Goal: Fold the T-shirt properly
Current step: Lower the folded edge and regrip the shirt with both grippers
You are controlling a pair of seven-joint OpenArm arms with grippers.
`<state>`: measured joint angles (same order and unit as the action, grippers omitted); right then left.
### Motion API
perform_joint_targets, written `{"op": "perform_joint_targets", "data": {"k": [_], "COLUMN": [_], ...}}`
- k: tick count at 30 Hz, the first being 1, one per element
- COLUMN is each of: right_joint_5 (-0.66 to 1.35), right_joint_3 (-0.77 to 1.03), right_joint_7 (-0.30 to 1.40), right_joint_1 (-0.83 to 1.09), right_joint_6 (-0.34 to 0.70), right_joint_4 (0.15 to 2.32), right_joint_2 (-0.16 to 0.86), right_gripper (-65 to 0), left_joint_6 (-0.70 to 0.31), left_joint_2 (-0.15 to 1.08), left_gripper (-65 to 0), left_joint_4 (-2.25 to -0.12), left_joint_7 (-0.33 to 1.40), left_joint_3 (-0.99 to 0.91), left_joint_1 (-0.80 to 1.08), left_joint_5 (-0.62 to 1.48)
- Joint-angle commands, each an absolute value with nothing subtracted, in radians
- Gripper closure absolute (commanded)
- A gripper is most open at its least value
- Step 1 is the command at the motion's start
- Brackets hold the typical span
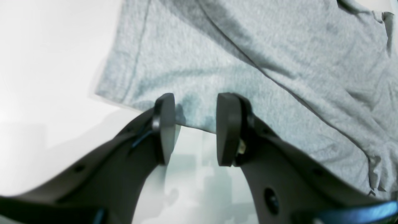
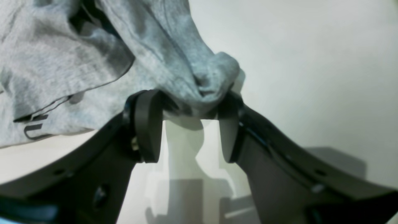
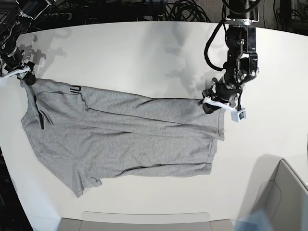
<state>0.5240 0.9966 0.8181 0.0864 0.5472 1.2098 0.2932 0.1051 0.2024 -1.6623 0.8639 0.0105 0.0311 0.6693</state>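
**Grey shirt spread on the bench, a gripper at each far corner**

The heather-grey short-sleeved cotton T-shirt (image 3: 120,137) lies spread across the white bench (image 3: 144,53), partly folded lengthwise, with a little black lettering showing near one corner. The left gripper (image 1: 196,127) sits at the shirt's hem edge, jaws parted, cloth lying between its pads (image 1: 228,130) but not pinched. The right gripper (image 2: 189,124) is at the opposite corner, jaws wide, a bunched fold of the shirt resting across its tips; whether it grips I cannot tell. Black cables (image 3: 183,9) lie beyond the shirt's far side; a grey bin (image 3: 284,202) stands past the hem end.
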Motion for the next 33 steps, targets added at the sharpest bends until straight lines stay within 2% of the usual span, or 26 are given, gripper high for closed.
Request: {"op": "perform_joint_targets", "data": {"k": [1,10,14,16,20,25,33], "right_joint_5": [0.536,0.532,0.532,0.532,0.53,0.53,0.53], "right_joint_3": [0.98,0.97,0.97,0.97,0.97,0.969,0.964], "right_joint_7": [0.809,0.805,0.805,0.805,0.805,0.808,0.806], "right_joint_1": [0.07,0.035,0.035,0.042,0.064,0.082,0.082], "right_joint_6": [0.553,0.553,0.553,0.553,0.553,0.553,0.553], "right_joint_4": [1.222,1.221,1.221,1.221,1.221,1.221,1.221], "right_joint_2": [0.308,0.285,0.286,0.286,0.289,0.289,0.289], "right_gripper": [-29.1,-29.1,-29.1,-29.1,-29.1,-29.1,-29.1], "left_joint_6": [0.097,0.087,0.082,0.048,-0.01,-0.047,-0.058], "left_joint_2": [0.211,0.237,0.209,0.203,0.206,0.225,0.196], "left_gripper": [-22.2,-22.5,-24.8,-27.5,-28.0,-28.0,-28.0], "left_joint_4": [-1.678,-1.666,-1.601,-1.573,-1.509,-1.46,-1.371], "left_joint_7": [0.849,0.848,0.848,0.857,0.915,0.947,0.937], "left_joint_3": [0.007,0.001,-0.134,-0.213,-0.311,-0.315,-0.305], "left_joint_1": [0.018,0.018,0.01,0.01,0.008,-0.021,-0.048], "left_joint_5": [0.673,0.674,0.687,0.737,0.857,0.931,0.937]}}
